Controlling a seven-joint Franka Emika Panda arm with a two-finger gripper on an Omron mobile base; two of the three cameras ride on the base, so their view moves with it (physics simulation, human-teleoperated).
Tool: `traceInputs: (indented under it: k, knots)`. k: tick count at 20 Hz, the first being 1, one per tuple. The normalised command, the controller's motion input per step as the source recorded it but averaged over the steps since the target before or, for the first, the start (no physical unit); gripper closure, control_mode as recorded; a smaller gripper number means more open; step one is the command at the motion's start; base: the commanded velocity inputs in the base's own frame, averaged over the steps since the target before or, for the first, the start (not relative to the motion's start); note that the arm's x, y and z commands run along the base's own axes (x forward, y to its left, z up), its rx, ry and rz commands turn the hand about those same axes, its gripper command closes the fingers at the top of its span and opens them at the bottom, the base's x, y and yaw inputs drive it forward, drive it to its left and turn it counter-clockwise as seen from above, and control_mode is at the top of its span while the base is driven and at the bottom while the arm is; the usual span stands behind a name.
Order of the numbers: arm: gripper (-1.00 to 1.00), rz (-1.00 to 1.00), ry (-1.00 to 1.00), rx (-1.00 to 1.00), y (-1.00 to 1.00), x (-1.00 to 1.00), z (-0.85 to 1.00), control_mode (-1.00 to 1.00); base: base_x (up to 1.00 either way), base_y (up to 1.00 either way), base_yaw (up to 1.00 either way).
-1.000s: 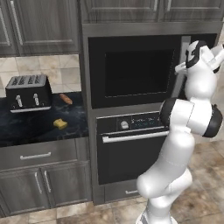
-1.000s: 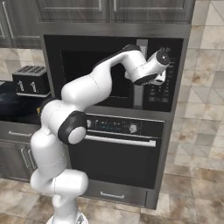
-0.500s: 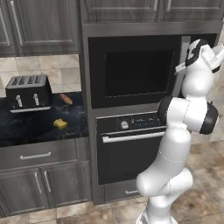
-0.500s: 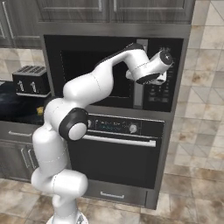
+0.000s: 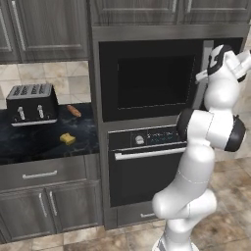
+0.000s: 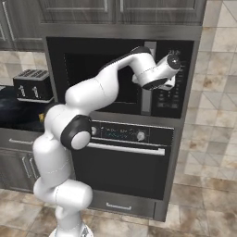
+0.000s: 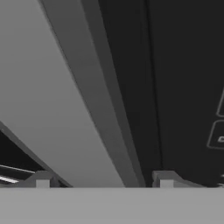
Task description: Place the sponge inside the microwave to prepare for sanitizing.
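The sponge point(image 5: 67, 139), a small yellow-orange block, lies on the dark counter point(image 5: 29, 147) in front of the toaster, far left of the arm. The black microwave point(image 5: 152, 81) point(image 6: 92, 74) is built in above the oven, with its dark glass door closed. My gripper point(image 7: 103, 179) point(image 6: 152, 78) point(image 5: 202, 76) is raised against the microwave's grey vertical handle point(image 7: 78, 109) point(image 6: 147, 102). In the hand view the handle runs between my two fingertips, one on each side with a small gap. The jaws stand open and hold nothing.
A black toaster point(image 5: 32, 103) and a reddish-brown sausage-shaped item point(image 5: 73, 110) sit on the counter behind the sponge. The oven point(image 5: 147, 162) with knobs and a horizontal bar handle is below the microwave. The keypad panel point(image 6: 169, 99) is right of the handle.
The hand has shifted slightly closer onto the handle, and the fingers have narrowed a little around it. The sponge has not moved.
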Motion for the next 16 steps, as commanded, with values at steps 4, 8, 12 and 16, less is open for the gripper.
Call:
traceInputs:
  k: [4,8,12,16]
  knots:
    - [1.00,-0.04,-0.06,0.00,0.32,0.19,-0.15,-1.00,0.00,0.00,0.00]
    - [1.00,-0.01,-0.07,0.00,0.30,0.08,-0.11,-1.00,0.00,0.00,0.00]
    - [1.00,0.00,-0.03,0.03,0.31,-0.20,-0.12,-1.00,0.00,0.00,0.00]
    - [1.00,0.01,0.00,0.04,0.26,-0.37,-0.05,-1.00,0.00,0.00,0.00]
